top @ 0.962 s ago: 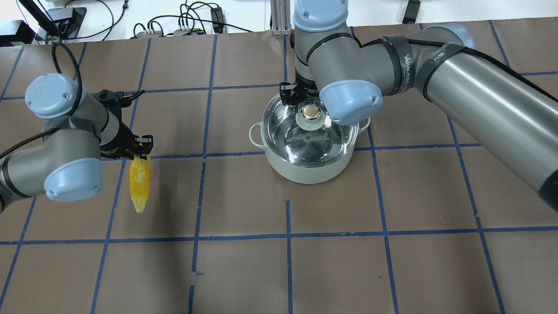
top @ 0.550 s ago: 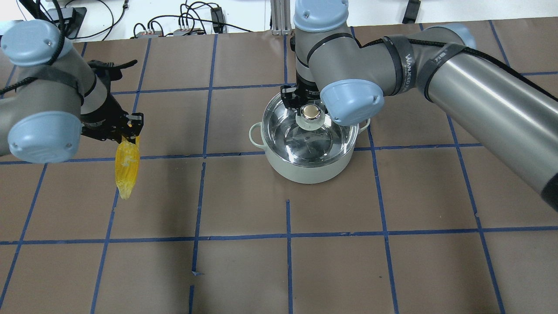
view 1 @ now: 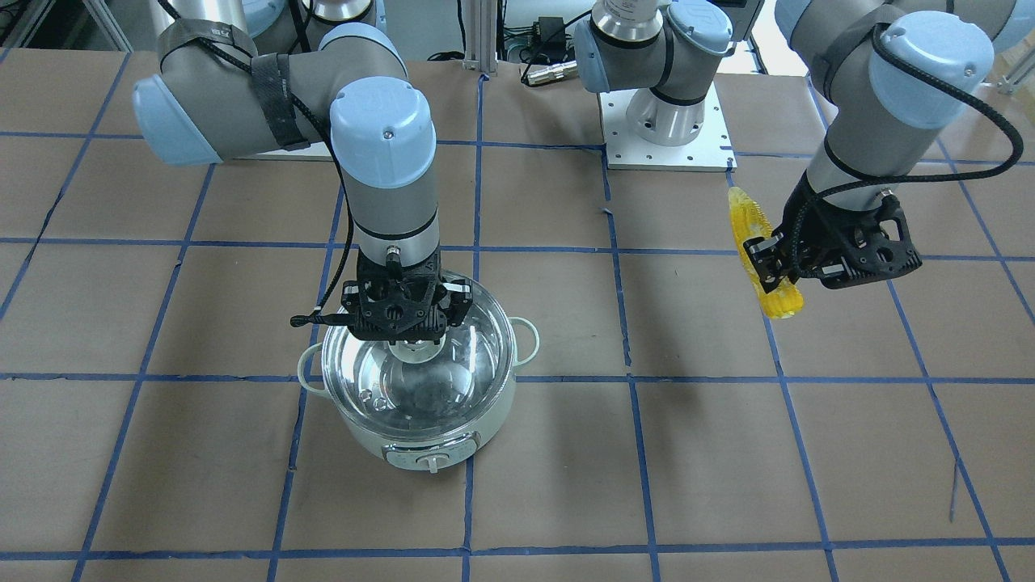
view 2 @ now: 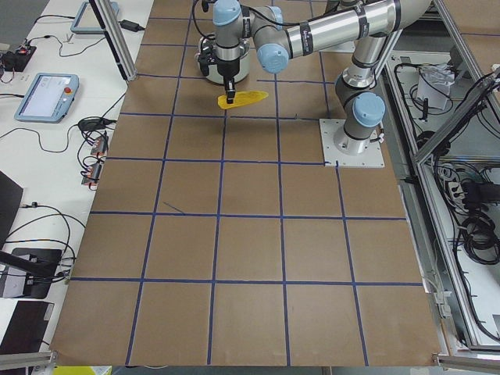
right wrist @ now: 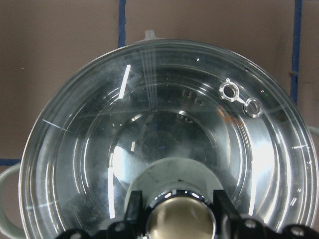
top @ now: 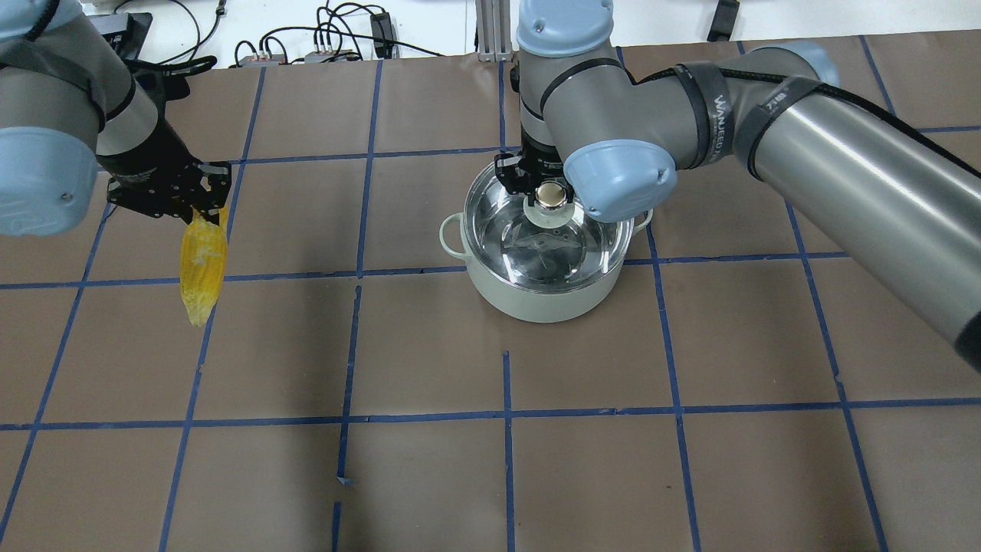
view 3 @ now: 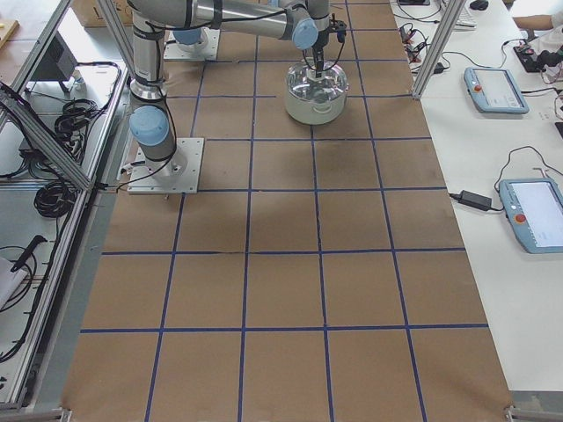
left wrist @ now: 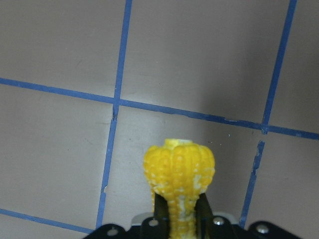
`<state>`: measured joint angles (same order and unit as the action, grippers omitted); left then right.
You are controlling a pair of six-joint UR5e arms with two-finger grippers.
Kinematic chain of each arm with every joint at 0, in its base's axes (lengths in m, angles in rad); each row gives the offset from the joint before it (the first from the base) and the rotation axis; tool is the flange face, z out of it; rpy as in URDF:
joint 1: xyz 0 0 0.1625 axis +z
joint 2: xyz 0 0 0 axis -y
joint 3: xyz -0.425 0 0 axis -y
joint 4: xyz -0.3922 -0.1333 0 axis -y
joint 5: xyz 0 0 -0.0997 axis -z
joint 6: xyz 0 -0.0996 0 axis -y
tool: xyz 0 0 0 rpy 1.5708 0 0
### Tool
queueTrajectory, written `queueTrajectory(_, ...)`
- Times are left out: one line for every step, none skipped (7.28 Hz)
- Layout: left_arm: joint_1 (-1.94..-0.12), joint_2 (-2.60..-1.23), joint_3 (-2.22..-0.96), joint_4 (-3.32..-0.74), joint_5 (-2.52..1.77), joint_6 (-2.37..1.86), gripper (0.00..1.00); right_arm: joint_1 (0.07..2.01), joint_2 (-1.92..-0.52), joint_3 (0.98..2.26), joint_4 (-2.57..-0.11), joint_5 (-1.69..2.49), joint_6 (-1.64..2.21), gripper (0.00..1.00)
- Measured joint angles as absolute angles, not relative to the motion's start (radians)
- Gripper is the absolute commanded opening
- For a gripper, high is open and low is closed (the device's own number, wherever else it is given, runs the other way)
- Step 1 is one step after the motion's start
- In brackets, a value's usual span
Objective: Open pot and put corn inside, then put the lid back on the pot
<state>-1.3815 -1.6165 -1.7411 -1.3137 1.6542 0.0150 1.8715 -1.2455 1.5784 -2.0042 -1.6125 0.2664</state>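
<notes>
Toward the operators' edge, pot: lid still on, opening not yet done.
Right gripper: jaws flank the knob, closing but not yet clamped on it.
Corn: aloft toward the table's left edge, its thick end pinched in the left gripper, the tip free.
Remaining: lift lid, load corn, re-lid.

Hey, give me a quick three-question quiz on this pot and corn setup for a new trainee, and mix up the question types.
1. True or false: the lid sits on the pot.
2. What does the left gripper hold? A) the lid B) the corn C) nothing
3. Fill in: the fingers on either side of the lid's knob belong to the ____ gripper.
Key: 1 true; 2 B; 3 the right gripper.
</notes>
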Motion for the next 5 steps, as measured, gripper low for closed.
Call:
queueTrajectory(-1.4,-1.613,-1.722,-1.326,1.654,0.014,0.11,1.871,-1.245,1.575,-1.999,-1.612,0.267,0.41)
queueTrajectory(-1.435,-1.613,-1.703,-1.337,1.656,0.013,0.11,1.871,-1.246,1.567,-1.989,-1.613,0.267,0.41)
queueTrajectory(-1.468,-1.619,-1.688,-1.344,1.654,0.013,0.11,1.871,-1.249,1.547,-1.963,-1.613,0.267,0.41)
queueTrajectory(-1.487,-1.625,-1.681,-1.347,1.64,0.013,0.11,1.871,-1.256,1.502,-1.906,-1.613,0.267,0.42)
queueTrajectory(-1.495,-1.631,-1.68,-1.347,1.622,0.013,0.11,1.868,-1.264,1.442,-1.829,-1.614,0.264,0.42)
